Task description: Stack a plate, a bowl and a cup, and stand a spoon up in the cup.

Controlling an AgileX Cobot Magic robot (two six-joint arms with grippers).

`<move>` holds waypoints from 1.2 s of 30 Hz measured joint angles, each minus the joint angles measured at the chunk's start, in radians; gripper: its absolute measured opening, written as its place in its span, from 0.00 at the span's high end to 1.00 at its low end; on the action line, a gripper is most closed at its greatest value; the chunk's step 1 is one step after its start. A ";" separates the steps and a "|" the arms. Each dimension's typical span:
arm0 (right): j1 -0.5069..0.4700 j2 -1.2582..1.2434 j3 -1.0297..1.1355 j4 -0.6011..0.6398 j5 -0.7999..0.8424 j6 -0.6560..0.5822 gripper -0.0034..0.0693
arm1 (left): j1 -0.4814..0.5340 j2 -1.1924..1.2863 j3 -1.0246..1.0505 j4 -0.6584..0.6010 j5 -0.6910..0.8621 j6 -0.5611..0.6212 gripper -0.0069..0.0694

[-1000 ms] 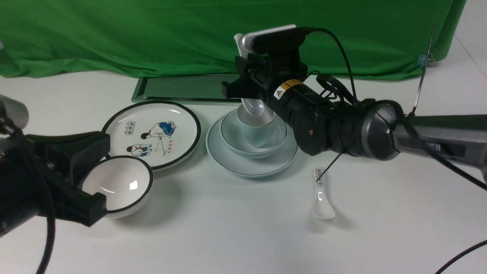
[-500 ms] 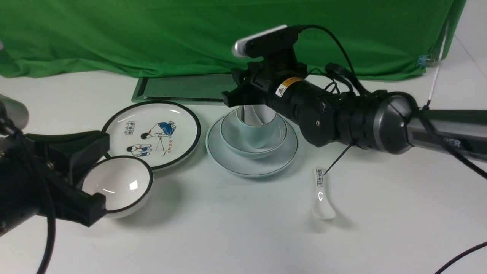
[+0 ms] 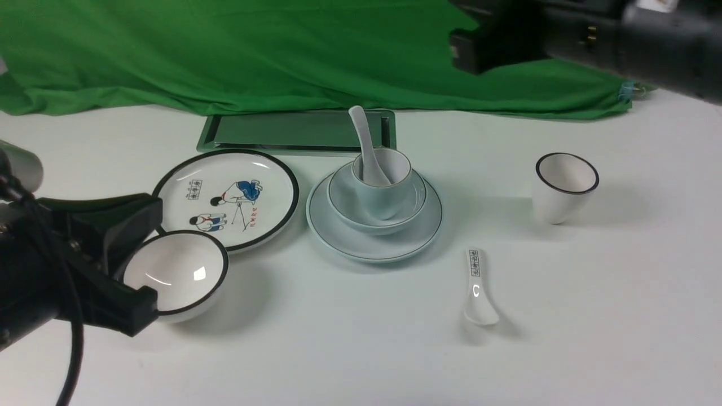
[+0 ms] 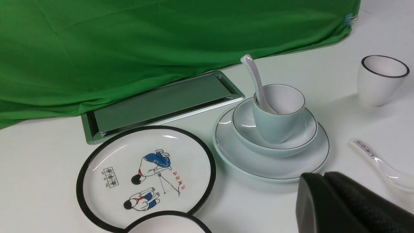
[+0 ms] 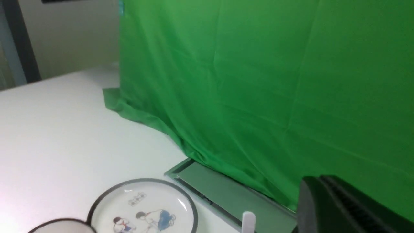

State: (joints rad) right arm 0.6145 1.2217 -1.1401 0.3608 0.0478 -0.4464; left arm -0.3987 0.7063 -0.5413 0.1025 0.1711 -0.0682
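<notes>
We judge stacking finished: the spoon [image 3: 366, 148] leans in the cup [image 3: 386, 194], cup in bowl [image 3: 341, 198], bowl on plate [image 3: 338, 238] mid-desk [image 3: 361, 349]; right pincer [image 3: 463, 52] high, left pincer [image 4: 323, 183] low, both clenched empty; next we'd just park arms.

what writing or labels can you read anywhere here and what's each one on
No text here can be read well enough to quote.
Black boxed characters on the black-rimmed picture plate: too small to read.
Red characters beside the figures on that plate: blurred, unreadable.
Dark boxed print on the handle of the patterned spoon: too small to read.
No other text shows.
</notes>
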 joint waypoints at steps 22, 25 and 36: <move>0.000 -0.647 0.422 0.000 0.048 0.011 0.89 | 0.000 0.000 0.000 0.000 0.000 0.003 0.96; 0.000 -0.647 0.424 0.000 0.053 0.011 0.93 | 0.000 0.000 0.000 0.000 0.000 0.003 0.96; 0.000 -0.647 0.451 0.000 0.074 -0.061 0.94 | 0.000 0.000 0.000 0.000 0.000 0.003 0.95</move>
State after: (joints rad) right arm 0.6145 0.5746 -0.6893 0.3608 0.1219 -0.5070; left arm -0.3987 0.7063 -0.5413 0.1025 0.1711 -0.0649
